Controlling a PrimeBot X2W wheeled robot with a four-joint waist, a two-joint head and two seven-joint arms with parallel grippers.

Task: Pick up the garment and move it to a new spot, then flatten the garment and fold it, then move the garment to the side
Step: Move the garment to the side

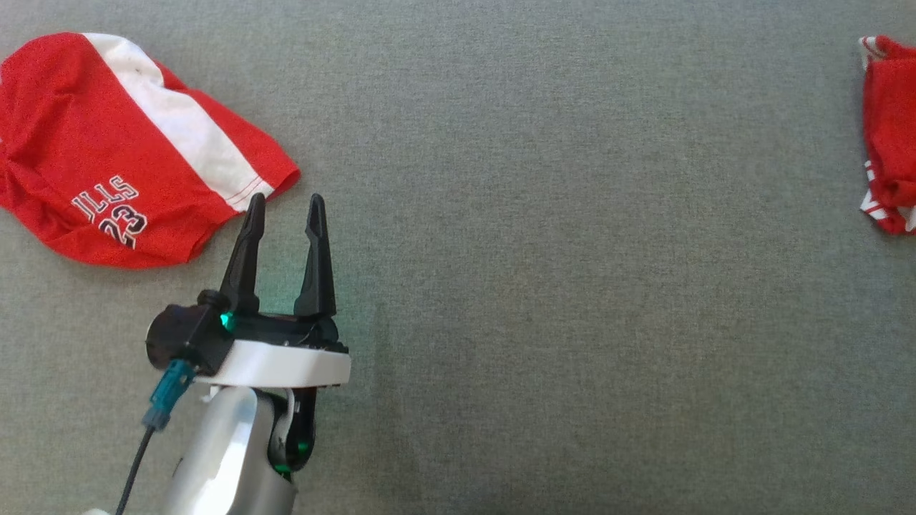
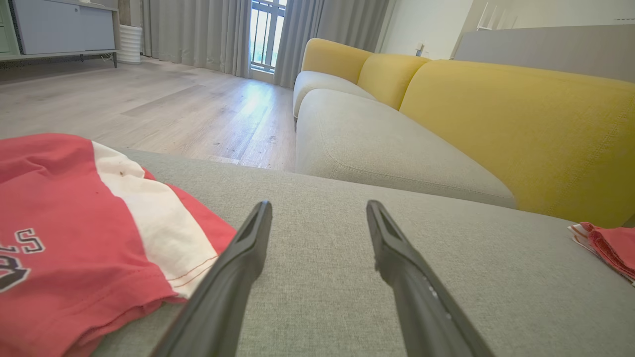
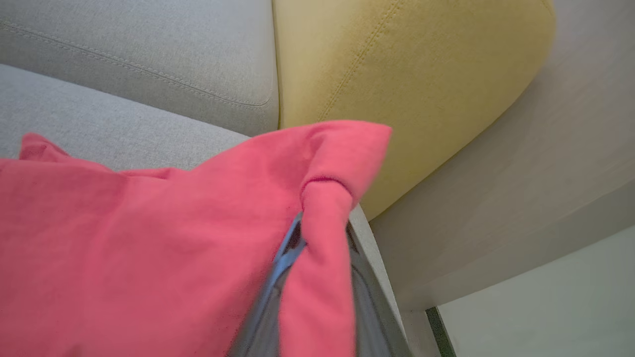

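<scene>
A red garment (image 1: 887, 129) lies bunched at the right edge of the grey cushion in the head view, with white-striped trim along its side. In the right wrist view a fold of that red cloth (image 3: 149, 238) is pinched between the fingers of my right gripper (image 3: 323, 223), which is shut on it. A second red garment with a white band and "23" print (image 1: 107, 143) lies at the upper left. My left gripper (image 1: 285, 202) stands open just right of its hem, holding nothing. The left wrist view shows this gripper (image 2: 318, 206) low over the cushion, the printed garment (image 2: 59, 213) to its left.
The grey cushion surface (image 1: 572, 286) stretches wide between the two garments. Beyond it stand a grey sofa seat (image 2: 387, 144) and yellow backrests (image 2: 521, 124). Wooden floor (image 2: 149, 99) and a white cabinet (image 2: 59, 25) lie farther off.
</scene>
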